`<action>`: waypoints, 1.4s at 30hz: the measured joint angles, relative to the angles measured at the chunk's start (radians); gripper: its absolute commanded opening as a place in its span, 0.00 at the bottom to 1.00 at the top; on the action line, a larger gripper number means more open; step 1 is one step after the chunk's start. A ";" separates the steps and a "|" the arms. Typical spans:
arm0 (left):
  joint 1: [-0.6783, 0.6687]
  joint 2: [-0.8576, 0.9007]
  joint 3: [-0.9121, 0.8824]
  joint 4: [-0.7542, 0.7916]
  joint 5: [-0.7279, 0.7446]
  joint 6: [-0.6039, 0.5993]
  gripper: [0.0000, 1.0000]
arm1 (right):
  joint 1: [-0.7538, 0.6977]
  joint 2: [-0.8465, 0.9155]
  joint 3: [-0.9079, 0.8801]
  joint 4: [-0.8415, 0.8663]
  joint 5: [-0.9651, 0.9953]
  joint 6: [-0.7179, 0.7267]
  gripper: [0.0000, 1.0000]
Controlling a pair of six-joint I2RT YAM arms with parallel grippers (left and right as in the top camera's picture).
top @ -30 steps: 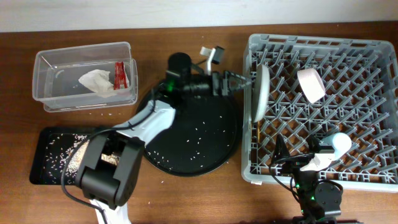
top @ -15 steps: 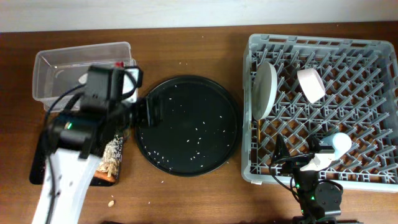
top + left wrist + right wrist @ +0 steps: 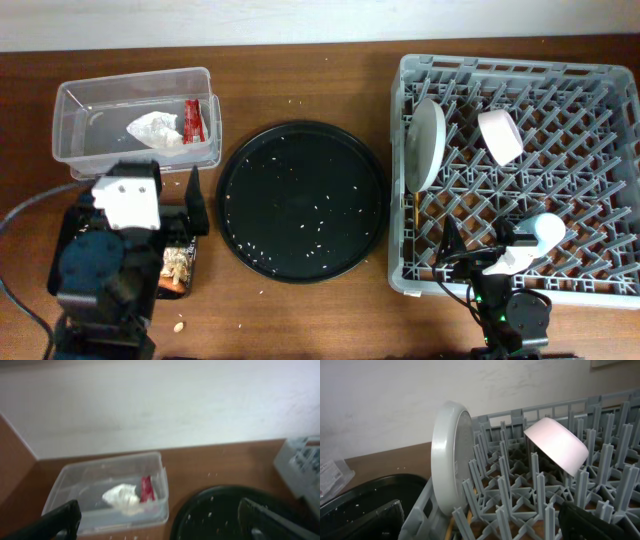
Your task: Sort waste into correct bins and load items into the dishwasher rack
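A brown wooden table runs back to a pale wall. Rice grains fleck the round black tray. Left of it, the clear tub holds the tissue and red wrapper. Right of it, the rack holds the plate and bowl. The left gripper and right gripper are both spread wide and empty.

Left fingers spread wide and empty; right fingers seemingly parted as well.

Upright white plate stands in grey rack.
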 measured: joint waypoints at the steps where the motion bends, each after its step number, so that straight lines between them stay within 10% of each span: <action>1: 0.008 -0.054 -0.083 0.069 -0.001 0.003 0.99 | 0.000 0.002 0.000 0.000 0.000 0.000 0.98; 13: 0.059 -0.639 -0.909 0.449 -0.003 0.011 0.99 | 0.000 0.001 0.000 0.000 0.000 0.000 0.98; 42: 0.059 -0.640 -0.920 0.429 -0.003 0.011 1.00 | 0.000 0.001 0.000 0.000 0.000 0.000 0.98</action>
